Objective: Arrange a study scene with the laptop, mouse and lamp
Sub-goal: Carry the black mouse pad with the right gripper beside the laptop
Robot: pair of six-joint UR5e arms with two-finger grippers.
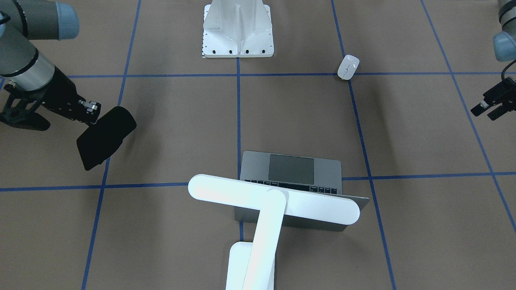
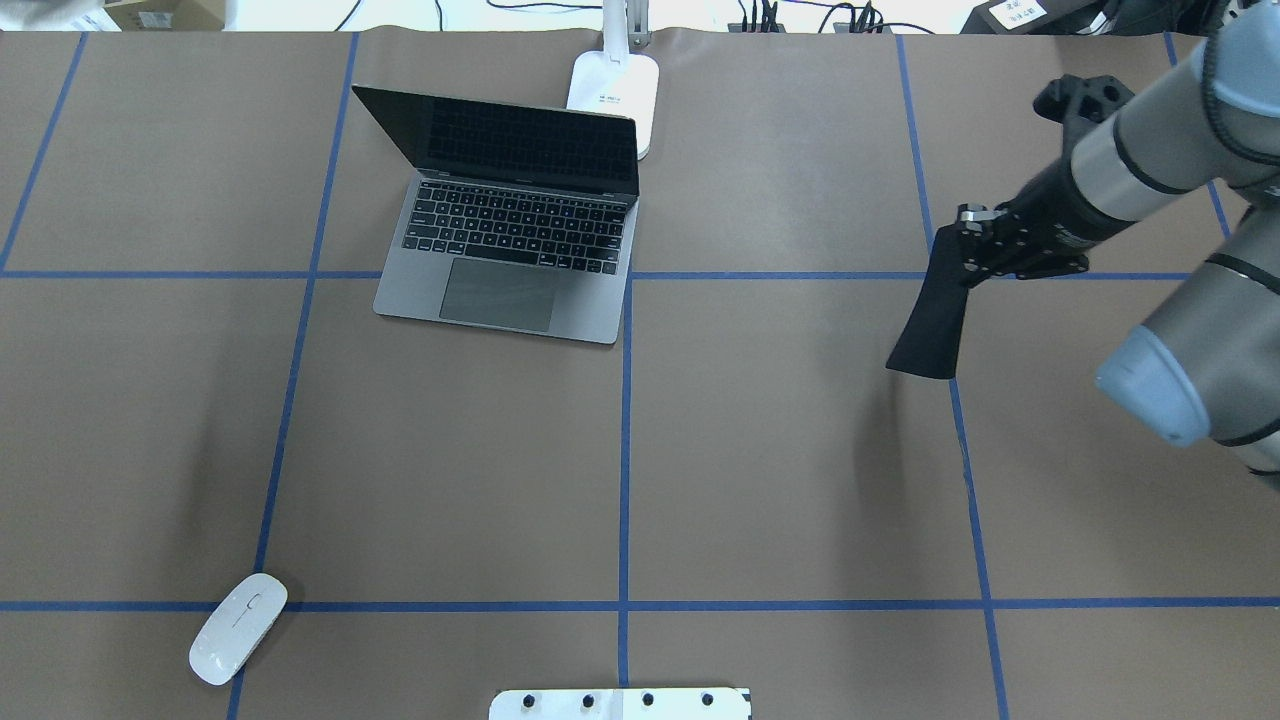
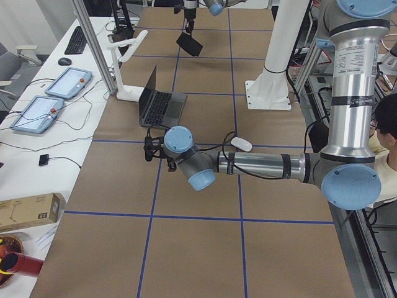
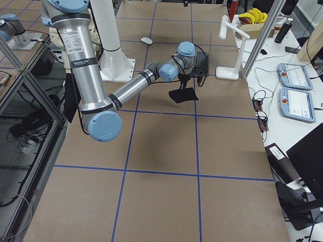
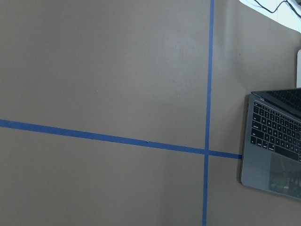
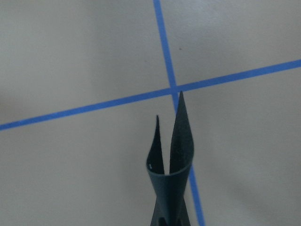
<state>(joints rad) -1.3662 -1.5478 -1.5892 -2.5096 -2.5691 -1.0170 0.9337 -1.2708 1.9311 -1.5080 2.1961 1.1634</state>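
The grey laptop stands open at the table's far middle, and it also shows in the front view. The white lamp stands behind it, its bar head over the lid. Its base is at the far edge. The white mouse lies near left, far from the laptop. My right gripper is shut on a black mat, which hangs curled above the table on the right and shows in the right wrist view. My left gripper hovers open and empty at the left side.
The white bolted pedestal stands at the robot's base, mid table. Blue tape lines divide the brown table into squares. Tablets, cables and a keyboard lie on the operators' desk beyond the lamp.
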